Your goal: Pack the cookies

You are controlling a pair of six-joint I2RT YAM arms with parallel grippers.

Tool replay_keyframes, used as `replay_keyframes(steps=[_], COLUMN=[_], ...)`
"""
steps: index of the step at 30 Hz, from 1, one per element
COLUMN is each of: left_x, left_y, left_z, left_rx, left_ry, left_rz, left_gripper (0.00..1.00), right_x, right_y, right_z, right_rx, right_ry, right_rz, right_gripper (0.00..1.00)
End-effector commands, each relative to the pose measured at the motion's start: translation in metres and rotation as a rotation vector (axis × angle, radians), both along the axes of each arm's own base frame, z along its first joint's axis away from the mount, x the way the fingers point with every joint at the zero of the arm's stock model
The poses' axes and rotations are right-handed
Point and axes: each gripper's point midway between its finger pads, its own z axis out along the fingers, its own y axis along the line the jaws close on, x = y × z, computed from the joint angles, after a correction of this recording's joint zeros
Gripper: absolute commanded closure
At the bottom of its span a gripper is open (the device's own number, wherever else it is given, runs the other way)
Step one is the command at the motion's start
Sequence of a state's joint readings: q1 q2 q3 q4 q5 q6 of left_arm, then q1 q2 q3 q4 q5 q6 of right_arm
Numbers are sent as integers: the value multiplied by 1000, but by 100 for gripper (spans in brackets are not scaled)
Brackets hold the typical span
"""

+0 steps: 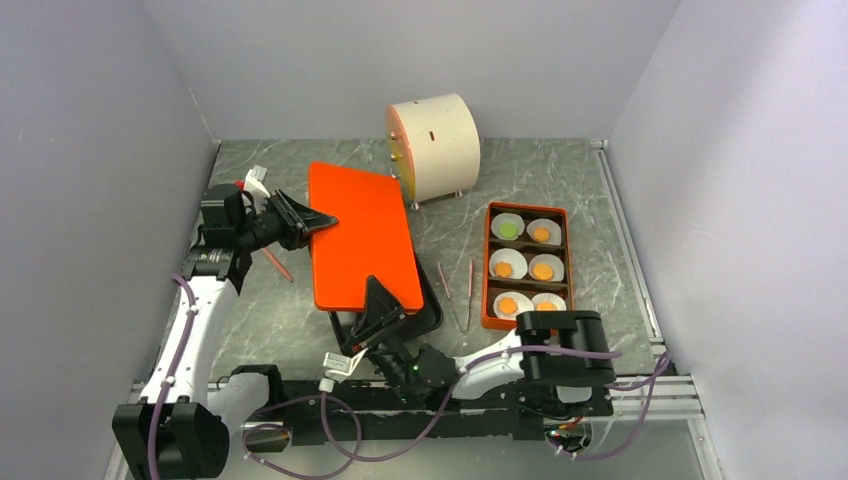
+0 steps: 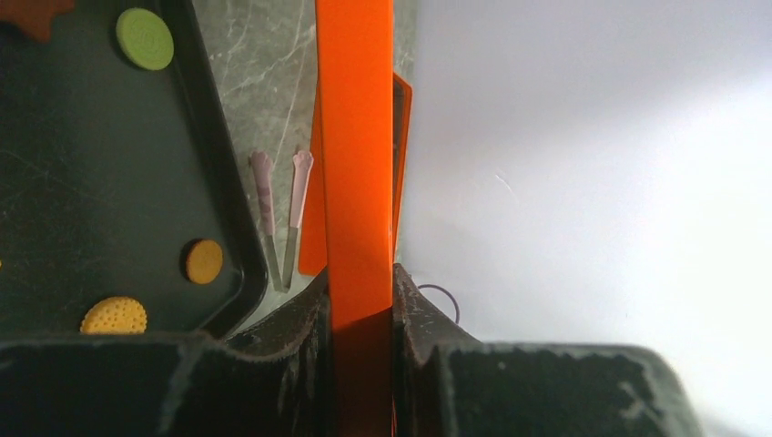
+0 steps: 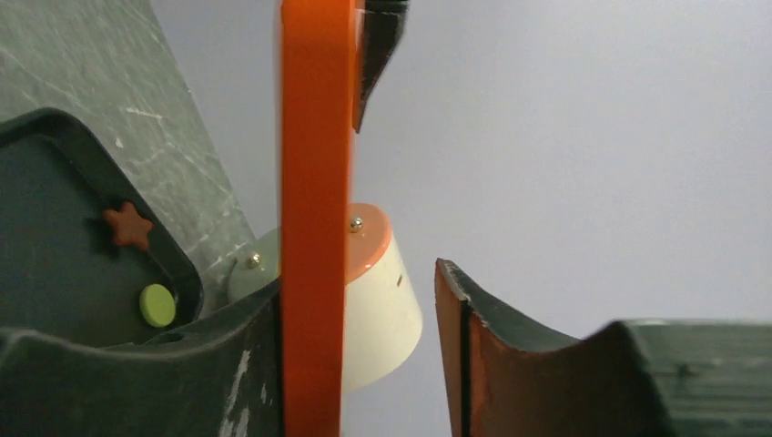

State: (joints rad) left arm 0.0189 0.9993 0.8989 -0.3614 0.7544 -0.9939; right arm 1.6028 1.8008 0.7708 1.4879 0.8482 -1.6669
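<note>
The orange lid (image 1: 360, 235) points its long axis away from the arms. The left fingers (image 2: 291, 337) clamp its edge, and the right fingers (image 3: 510, 337) stand parted around it. Beneath it a black tray (image 2: 91, 164) holds flat-lying cookies (image 2: 145, 38); right of it an orange box (image 1: 487, 265) holds six more.

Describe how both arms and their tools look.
Left arm and right arm: white links, black joint housings, loose purple cables. Left tool and right tool: black wedge-shaped fingers, scuffed whitish; one right finger shows a reddish-brown inner face.
</note>
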Motion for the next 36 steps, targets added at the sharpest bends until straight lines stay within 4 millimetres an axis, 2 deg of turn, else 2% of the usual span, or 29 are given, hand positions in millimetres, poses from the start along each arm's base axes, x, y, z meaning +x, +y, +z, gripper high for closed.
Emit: replay_keyframes(steps=[1, 2, 6, 8, 11, 18, 24, 28, 31, 36], left_x=[14, 15, 21, 24, 27, 27, 25, 25, 23, 20], left_y=[-1, -1, 0, 1, 0, -1, -2, -1, -2, -2], left_z=[32, 33, 39, 40, 40, 30, 28, 25, 22, 7], left_rx=[-76, -81, -112, -114, -145, -200, -242, -223, -212, -161], left_ry=[-118, -123, -142, -148, -155, -159, -158, -162, -170, -169], left_rz=[32, 36, 56, 68, 75, 87, 90, 94, 90, 89], left_gripper=[95, 95, 95, 95, 95, 95, 95, 95, 95, 95], right_x=[1, 1, -3, -6, -14, -35, -69, -82, -70, -23], right_y=[-26, -25, -22, -17, -14, -24, -37, -44, -55, -88], right_z=[28, 25, 9, -5, -14, -18, -34, -31, -20, 13], right_rx=[254, 246, 221, 165, 145, 144, 91, 131, 223, 449], right_ry=[129, 151, 263, 347, 491, 783, 1068, 1174, 1221, 1308], right_rz=[11, 15, 47, 76, 136, 212, 289, 344, 333, 309], right_gripper=[41, 35, 20, 15, 10, 4, 0, 0, 0, 0])
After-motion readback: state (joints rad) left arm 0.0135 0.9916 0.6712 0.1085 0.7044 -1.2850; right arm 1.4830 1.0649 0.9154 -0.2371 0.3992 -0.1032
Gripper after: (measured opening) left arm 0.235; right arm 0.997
